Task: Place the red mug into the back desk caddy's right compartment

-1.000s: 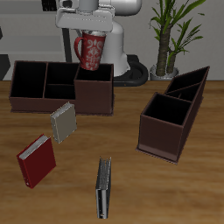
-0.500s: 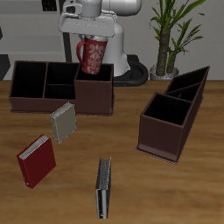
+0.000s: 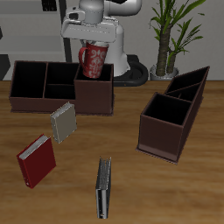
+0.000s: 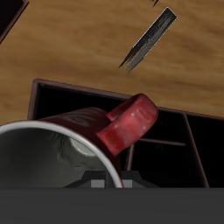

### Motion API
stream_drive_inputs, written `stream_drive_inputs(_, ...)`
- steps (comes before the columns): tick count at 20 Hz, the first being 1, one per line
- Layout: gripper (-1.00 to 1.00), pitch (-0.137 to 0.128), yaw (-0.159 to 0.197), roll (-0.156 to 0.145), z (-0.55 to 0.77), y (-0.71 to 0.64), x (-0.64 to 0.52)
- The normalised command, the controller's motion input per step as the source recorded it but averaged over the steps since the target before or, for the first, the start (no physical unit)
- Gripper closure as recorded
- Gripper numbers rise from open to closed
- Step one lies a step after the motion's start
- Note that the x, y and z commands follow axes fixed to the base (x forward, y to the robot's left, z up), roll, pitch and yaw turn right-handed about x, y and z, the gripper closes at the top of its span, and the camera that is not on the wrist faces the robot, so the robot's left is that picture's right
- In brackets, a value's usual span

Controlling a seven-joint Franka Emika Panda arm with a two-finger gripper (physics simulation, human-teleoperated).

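The red mug [image 3: 94, 59] with a pale floral pattern hangs in my gripper [image 3: 94, 42], which is shut on its rim. It is tilted a little and hovers just above the right compartment [image 3: 94, 90], the big square end cell of the back desk caddy [image 3: 44, 98]. That caddy is long, low and dark maroon-brown. In the wrist view the mug [image 4: 61, 140] fills the near field, with its white inside and its handle [image 4: 131, 121] showing. The caddy's cells [image 4: 166, 131] lie under it. My fingers show at the bottom there.
A shorter dark caddy with a slanted end [image 3: 171, 114] stands farther along the table. A grey book [image 3: 63, 122], a red book [image 3: 37, 159] and a dark book [image 3: 104, 185] lie nearer the front edge. A potted plant [image 3: 171, 35] stands at the back.
My gripper has come down a little with the mug, closer to the end cell's rim, and the mug has tilted slightly.
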Motion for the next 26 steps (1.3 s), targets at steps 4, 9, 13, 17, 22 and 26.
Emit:
stream_drive_inputs(4,1.0,0.017,0.017,-0.008,-0.13,0.03,-0.01)
stream_drive_inputs(9,1.0,0.029,0.022,-0.003,-0.2,0.02,-0.05)
stream_drive_inputs(13,1.0,0.031,0.003,-0.004,-0.19,-0.02,-0.01)
stream_drive_inputs(17,1.0,0.018,0.001,-0.001,-0.12,0.0,-0.01)
stream_drive_inputs(22,1.0,0.049,0.007,0.0,-0.27,0.0,0.01)
stream_drive_inputs(26,1.0,0.027,0.003,0.008,-0.17,0.1,0.01)
